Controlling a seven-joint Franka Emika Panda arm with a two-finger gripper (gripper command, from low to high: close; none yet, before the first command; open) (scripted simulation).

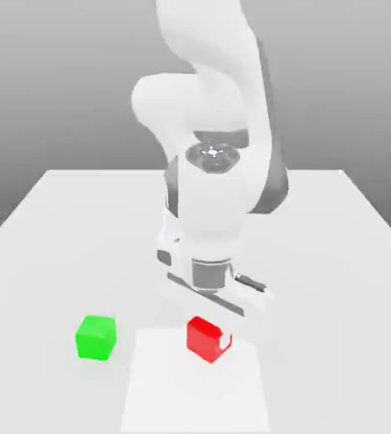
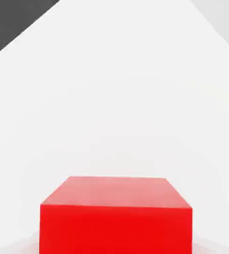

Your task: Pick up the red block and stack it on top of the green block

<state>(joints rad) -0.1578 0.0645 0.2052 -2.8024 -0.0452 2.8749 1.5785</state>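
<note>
The red block (image 1: 205, 337) is near the table's front, just right of centre in the exterior view. My gripper (image 1: 209, 342) reaches down over it from the white arm, and one white fingertip (image 1: 226, 342) presses against its right face, so the gripper is shut on the block. The other finger is hidden behind the block. The red block (image 2: 116, 214) looms large and close in the hand view, low over the white table. The green block (image 1: 96, 336) rests on the table to the exterior view's left of the red one, about one hand's width away and untouched.
The white table (image 1: 334, 254) stretches back and to both sides of the blocks. A paler rectangular patch (image 1: 194, 390) lies on the surface just in front of the red block. The bulky arm (image 1: 211, 169) towers behind the gripper.
</note>
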